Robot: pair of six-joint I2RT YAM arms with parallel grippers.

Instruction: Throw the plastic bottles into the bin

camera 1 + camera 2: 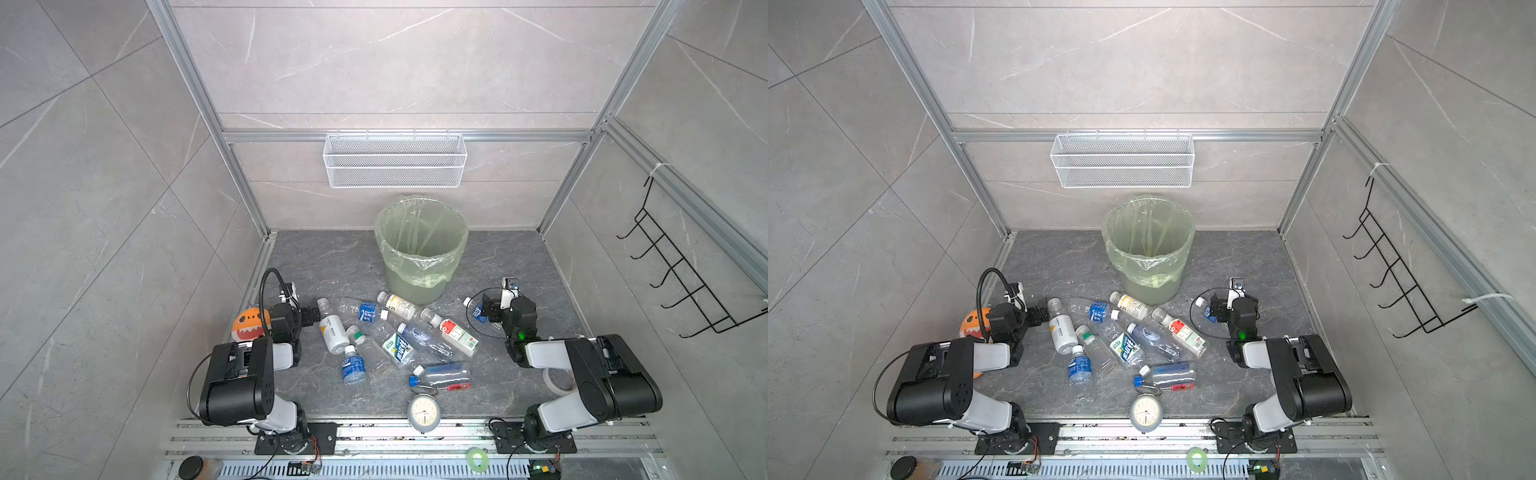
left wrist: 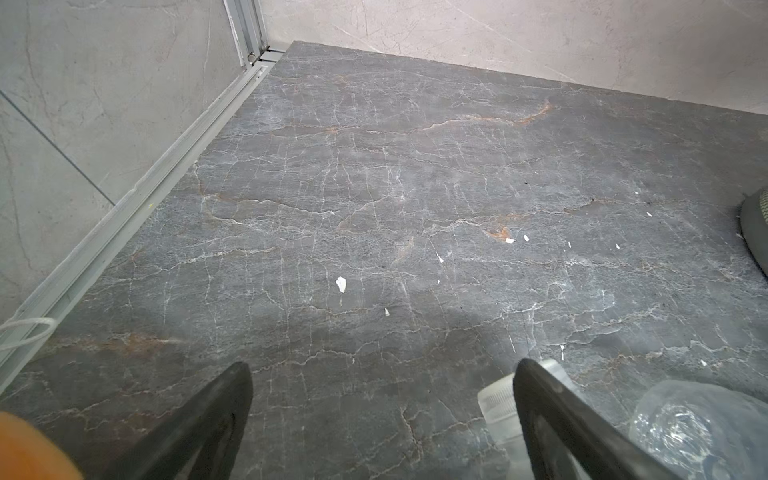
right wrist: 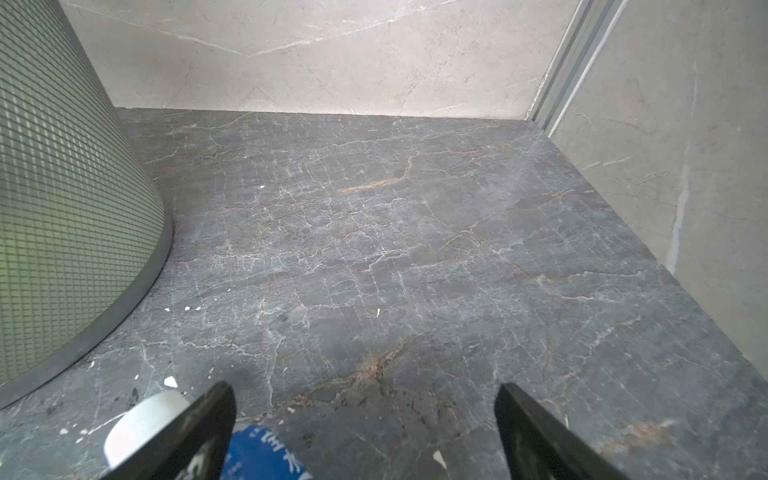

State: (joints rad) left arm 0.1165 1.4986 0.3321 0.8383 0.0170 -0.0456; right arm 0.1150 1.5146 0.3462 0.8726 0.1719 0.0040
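Note:
Several plastic bottles lie in a heap on the dark stone floor in front of the bin, which stands upright with a green bag over its rim. My left gripper is open, low over bare floor, beside a white-labelled bottle whose clear cap lies just outside one finger. My right gripper is open over a blue-labelled bottle. That bottle's body lies between the jaws near one finger, with its white cap outside.
A grey alarm clock sits at the front edge and an orange plush shark lies behind my left arm. A white mesh basket hangs on the back wall above the bin. A black hook rack is on the right wall. A tape roll lies under my right arm.

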